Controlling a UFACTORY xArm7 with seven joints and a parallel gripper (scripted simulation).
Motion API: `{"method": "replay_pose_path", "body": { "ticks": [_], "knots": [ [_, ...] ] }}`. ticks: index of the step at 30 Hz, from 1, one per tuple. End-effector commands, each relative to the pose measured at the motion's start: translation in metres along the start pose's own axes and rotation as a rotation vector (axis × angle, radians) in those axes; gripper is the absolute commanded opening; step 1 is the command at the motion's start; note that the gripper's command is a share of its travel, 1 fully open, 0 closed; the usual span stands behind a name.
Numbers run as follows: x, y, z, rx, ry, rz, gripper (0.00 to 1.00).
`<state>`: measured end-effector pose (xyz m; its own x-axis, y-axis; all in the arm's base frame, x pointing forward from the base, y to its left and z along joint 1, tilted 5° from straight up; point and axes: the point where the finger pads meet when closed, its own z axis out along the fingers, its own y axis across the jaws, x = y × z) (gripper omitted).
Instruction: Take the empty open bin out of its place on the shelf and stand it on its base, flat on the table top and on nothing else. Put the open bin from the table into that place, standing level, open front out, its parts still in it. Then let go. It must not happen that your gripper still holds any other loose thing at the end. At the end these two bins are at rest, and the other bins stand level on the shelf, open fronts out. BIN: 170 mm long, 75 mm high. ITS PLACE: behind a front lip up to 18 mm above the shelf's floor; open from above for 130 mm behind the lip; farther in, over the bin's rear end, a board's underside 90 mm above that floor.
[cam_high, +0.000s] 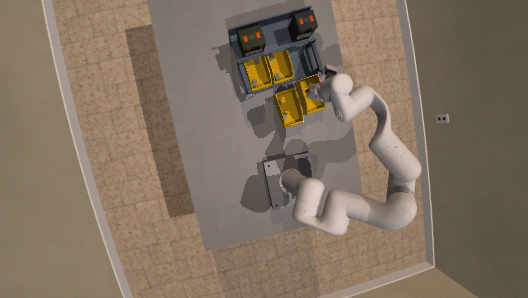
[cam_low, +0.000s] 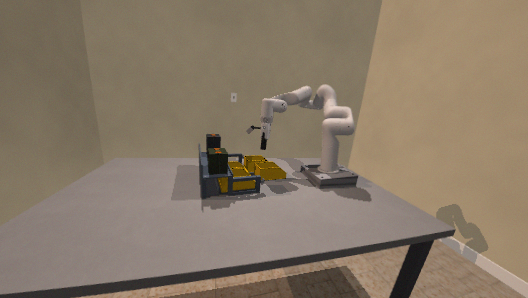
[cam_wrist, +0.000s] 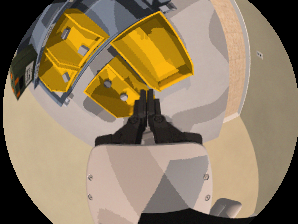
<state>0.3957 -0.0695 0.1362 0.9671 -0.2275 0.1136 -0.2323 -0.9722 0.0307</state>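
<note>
Dark boxes: two with orange marks, one (cam_high: 251, 41) (cam_low: 218, 162) (cam_wrist: 24, 75), another (cam_high: 303, 26) (cam_low: 213, 141), apart
Outlet (cam_high: 442, 118) (cam_low: 233, 97) (cam_wrist: 259, 55): pale, on wall
Floor (cam_high: 100, 120) (cam_low: 230, 289) (cam_wrist: 235, 65): tan tiles

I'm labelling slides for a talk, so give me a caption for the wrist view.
Closed claw above two yellow bins, one empty, one holding parts.
</note>
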Motion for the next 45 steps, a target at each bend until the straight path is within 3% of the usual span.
{"method": "replay_pose_path", "body": {
  "ticks": [1,6,7,45],
  "knots": [
    [0.0064,-0.0134,-0.0086,0.012,-0.016,-0.278,0.0],
    [0.0074,-0.0168,-0.0104,0.023,-0.031,-0.558,0.0],
    [0.0074,-0.0168,-0.0104,0.023,-0.031,-0.558,0.26],
    [0.0074,-0.0168,-0.0101,0.023,-0.031,-0.558,0.26]
  ]
}}
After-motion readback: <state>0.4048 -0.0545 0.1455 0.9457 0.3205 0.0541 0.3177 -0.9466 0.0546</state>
